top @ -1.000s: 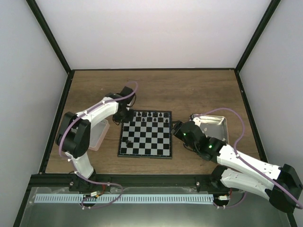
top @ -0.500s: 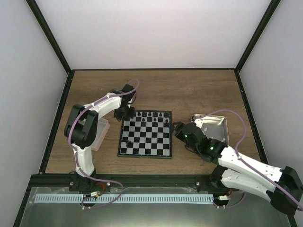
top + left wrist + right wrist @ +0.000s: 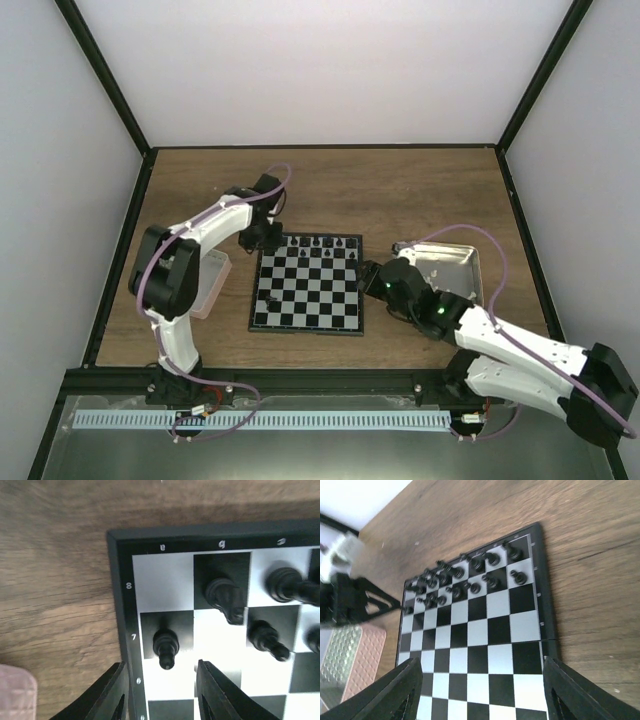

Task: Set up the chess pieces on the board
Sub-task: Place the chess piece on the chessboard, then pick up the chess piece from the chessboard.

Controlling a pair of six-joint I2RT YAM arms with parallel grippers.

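Note:
The checkered board lies mid-table. Black chess pieces stand in its two far rows, and one black piece sits alone near its left edge. My left gripper is open and empty over the far-left corner. In the left wrist view its gripper straddles the square just short of a black pawn, without touching it. My right gripper is open and empty at the board's right edge. In the right wrist view it hovers wide over the empty near squares. I see a few cream-white pieces in the metal tray.
A pink tray lies left of the board and also shows in the right wrist view. A metal tray lies to the right, behind my right arm. Black frame posts line the table's sides.
My left arm's elbow has swung a little while its gripper stayed at the far-left corner. My right gripper has turned slightly in place.

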